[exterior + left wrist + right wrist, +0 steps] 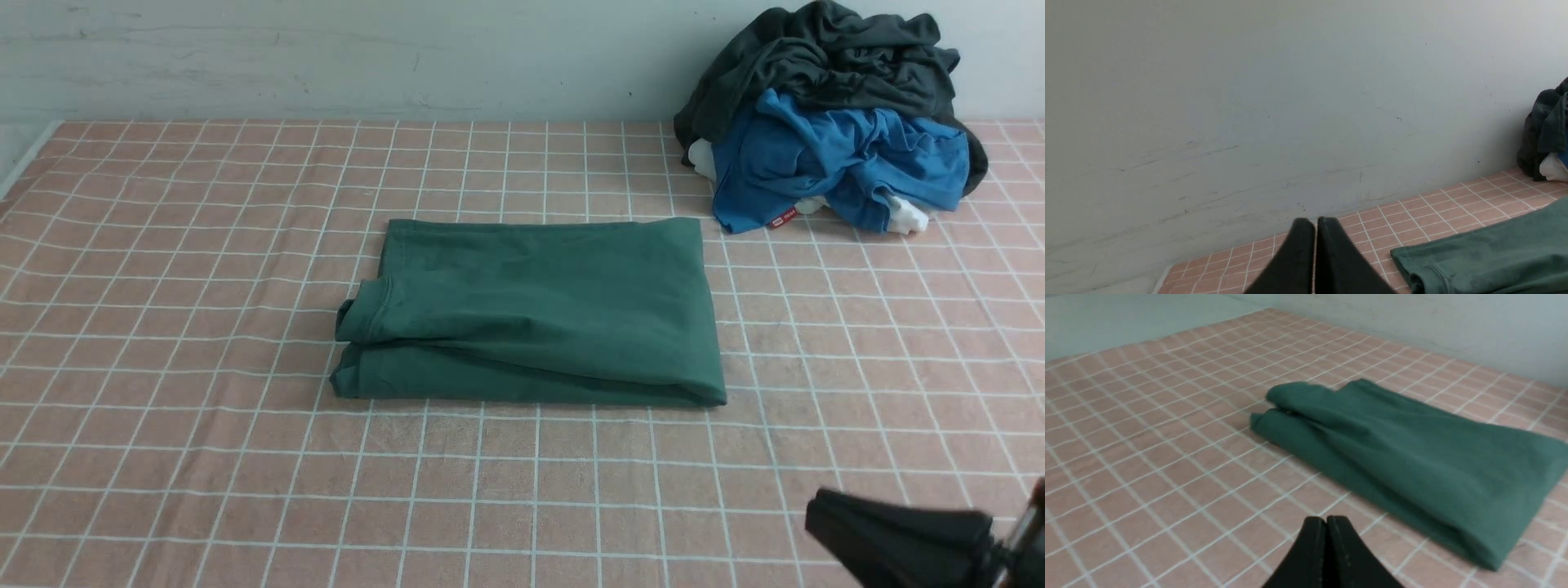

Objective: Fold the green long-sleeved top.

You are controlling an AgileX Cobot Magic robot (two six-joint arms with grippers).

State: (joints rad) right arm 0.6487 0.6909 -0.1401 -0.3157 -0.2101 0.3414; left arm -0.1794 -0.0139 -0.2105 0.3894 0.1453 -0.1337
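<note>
Front: green top (531,314) folded at centre frame, well apart from right gripper (816,514) at lower right. Left wrist: left gripper (1314,222) closed, empty, top at lower right. Right wrist: fingers (1312,539) together, top just beyond.

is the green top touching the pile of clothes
No, the green top lies folded in the middle of the table, with bare checked cloth between it and the pile at the far right.

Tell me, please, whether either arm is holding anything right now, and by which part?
Nothing is held: both sets of jaws are shut on nothing, clear of the folded green top.
</note>
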